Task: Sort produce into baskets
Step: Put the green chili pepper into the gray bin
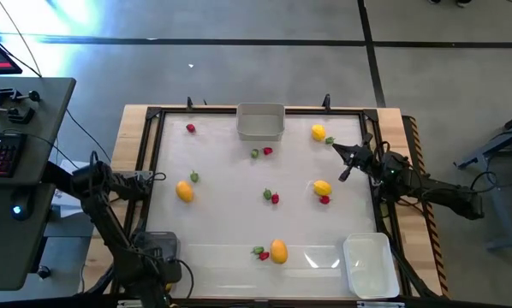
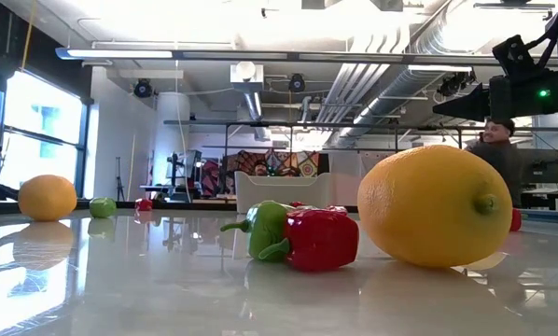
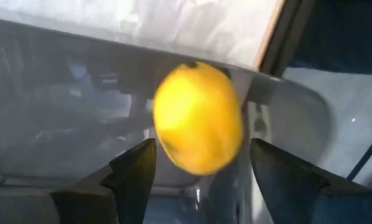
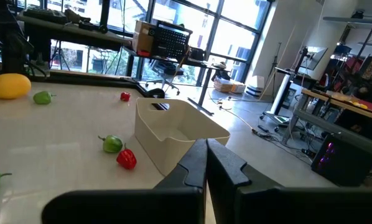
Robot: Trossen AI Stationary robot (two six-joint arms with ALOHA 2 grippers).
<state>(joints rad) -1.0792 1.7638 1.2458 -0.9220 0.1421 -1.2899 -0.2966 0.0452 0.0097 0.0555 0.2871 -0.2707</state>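
Observation:
My left gripper [image 1: 157, 248] [image 3: 201, 148] is open above the clear dark-tinted bin [image 3: 61, 112] at the table's near left corner. A yellow lemon [image 3: 198, 115] shows blurred between its fingers, with a gap on each side, in front of the bin's wall. My right gripper [image 1: 345, 169] [image 4: 206, 146] is shut and empty above the table's right side. It is near a lemon [image 1: 323, 188] and a green piece [image 1: 324, 200]. The pale grey bin [image 1: 261, 121] stands at the far edge. The white bin [image 1: 367, 265] stands at the near right.
Other lemons [image 1: 184, 191] [image 1: 318, 132] [image 1: 278, 251] lie on the white table top. Red pieces [image 1: 190, 128] [image 1: 267, 151] [image 1: 275, 198] and green pieces [image 1: 193, 177] [image 1: 255, 154] lie scattered among them. A black frame [image 1: 153, 120] rims the table. People show in the room beyond.

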